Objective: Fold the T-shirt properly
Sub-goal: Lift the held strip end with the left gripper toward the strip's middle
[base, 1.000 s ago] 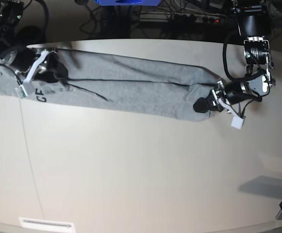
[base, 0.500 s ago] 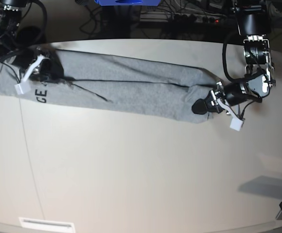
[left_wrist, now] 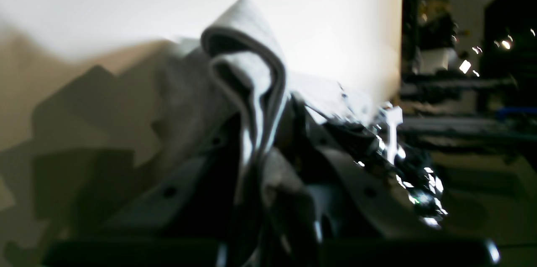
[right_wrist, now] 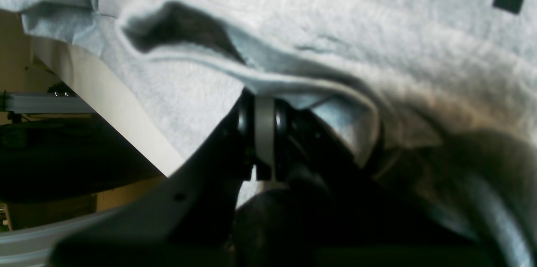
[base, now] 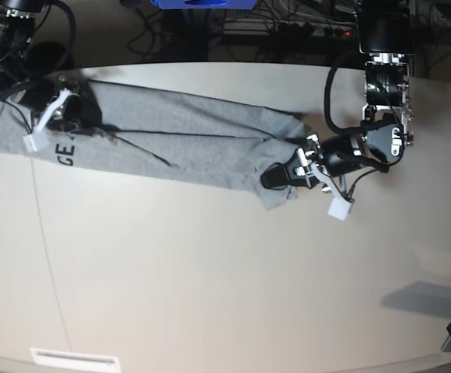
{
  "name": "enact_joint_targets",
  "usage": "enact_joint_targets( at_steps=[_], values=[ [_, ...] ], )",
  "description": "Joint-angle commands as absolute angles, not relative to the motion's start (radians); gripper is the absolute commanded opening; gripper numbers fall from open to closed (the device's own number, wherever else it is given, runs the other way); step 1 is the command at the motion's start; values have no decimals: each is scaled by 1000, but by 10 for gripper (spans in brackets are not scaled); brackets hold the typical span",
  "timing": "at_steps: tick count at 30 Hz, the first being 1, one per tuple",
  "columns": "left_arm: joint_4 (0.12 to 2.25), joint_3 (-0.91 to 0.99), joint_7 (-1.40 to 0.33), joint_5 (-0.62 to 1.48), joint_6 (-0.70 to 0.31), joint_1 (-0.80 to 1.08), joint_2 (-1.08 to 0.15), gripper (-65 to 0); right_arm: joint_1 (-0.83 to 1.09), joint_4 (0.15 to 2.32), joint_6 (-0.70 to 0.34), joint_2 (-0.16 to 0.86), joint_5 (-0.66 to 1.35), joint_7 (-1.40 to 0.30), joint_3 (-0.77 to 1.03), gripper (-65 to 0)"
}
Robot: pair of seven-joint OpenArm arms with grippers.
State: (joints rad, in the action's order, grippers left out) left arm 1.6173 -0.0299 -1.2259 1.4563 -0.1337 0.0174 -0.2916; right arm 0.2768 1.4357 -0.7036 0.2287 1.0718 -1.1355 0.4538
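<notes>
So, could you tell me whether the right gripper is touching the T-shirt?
Touching. The right wrist view shows the right gripper shut on a pinched fold of the T-shirt.

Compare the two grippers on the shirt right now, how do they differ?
The left gripper pinches the plain end of the T-shirt, while the right gripper pinches the end with black lettering. The left gripper's end is bunched and raised off the table; the right gripper's end lies flatter, draping onto the table. Both are shut on grey fabric.
</notes>
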Motion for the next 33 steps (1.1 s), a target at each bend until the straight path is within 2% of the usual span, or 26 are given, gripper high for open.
enact_joint_targets(
  at_steps=[1, 6, 16, 26, 33],
  values=[
    [1638, -36, -1218, 1484, -140, 1, -295, -650, 275, 1442, -698, 243, 1047, -1150, 456, -649],
    [1684, -45, -1218, 1484, -140, 1, -231, -650, 275, 1442, -698, 243, 1047, -1152, 456, -649],
    [1692, -182, -1219, 1451, -140, -1, -102, -650, 278, 1442, -698, 243, 1047, -1152, 456, -649],
    [1653, -194, -1219, 1449, -140, -16, -101, -650, 278, 1442, -698, 242, 1047, -1152, 455, -649],
    [1643, -335, -1227, 1451, -142, -125, -99, -650, 278, 1442, -698, 242, 1046, -1152, 455, -649]
  ],
)
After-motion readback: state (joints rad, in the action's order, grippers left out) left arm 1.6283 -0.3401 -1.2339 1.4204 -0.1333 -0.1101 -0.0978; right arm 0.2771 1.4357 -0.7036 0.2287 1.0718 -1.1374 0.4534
